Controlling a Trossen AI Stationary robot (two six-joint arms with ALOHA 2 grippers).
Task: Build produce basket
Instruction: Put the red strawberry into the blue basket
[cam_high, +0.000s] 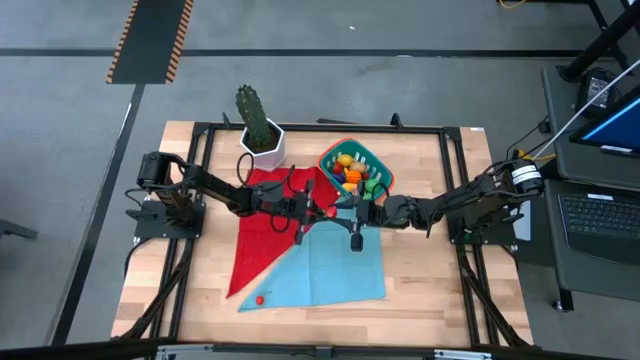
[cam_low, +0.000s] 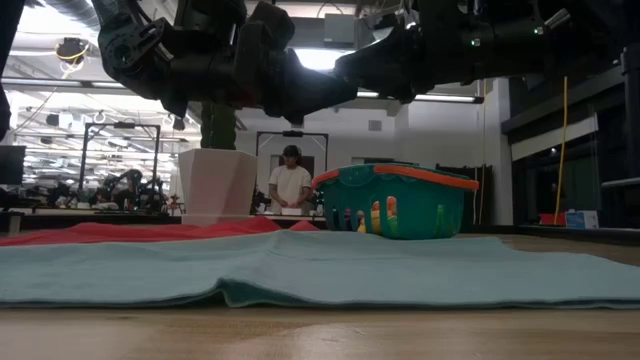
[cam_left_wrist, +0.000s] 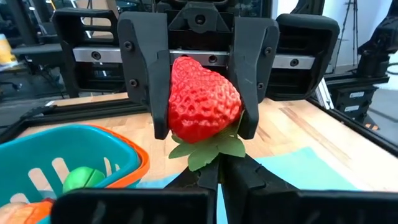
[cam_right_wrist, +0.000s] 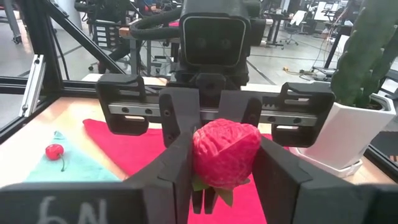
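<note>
A red toy strawberry (cam_left_wrist: 202, 99) with green leaves hangs in the air between my two grippers, over the cloths and just near of the basket (cam_high: 355, 168). The teal, orange-rimmed basket stands on the table with several pieces of produce (cam_high: 350, 172) in it. My left gripper (cam_left_wrist: 217, 174) comes level from the table's left and is shut on the strawberry. My right gripper (cam_right_wrist: 225, 163) faces it from the right, its fingers closed against the fruit's sides. A small red cherry (cam_high: 259, 298) lies on the blue cloth near the front. My left gripper pinches the strawberry's green leaf end (cam_left_wrist: 205, 154) between its two fingertips. Its fingers lie level, coming from the table's left. The fruit is lifted clear of the cloths. My right gripper has the strawberry's red body (cam_right_wrist: 225, 152) between its two fingers (cam_left_wrist: 152, 87), one on each side. The fingers lie level, coming from the table's right. The fruit is clear of the table, its leaves pointing down.
A white pot with a cactus (cam_high: 262, 140) stands at the back left of the basket. A red cloth (cam_high: 262, 235) and a light blue cloth (cam_high: 335, 268) lie spread under the grippers. A person (cam_low: 291, 185) stands in the room beyond the table.
</note>
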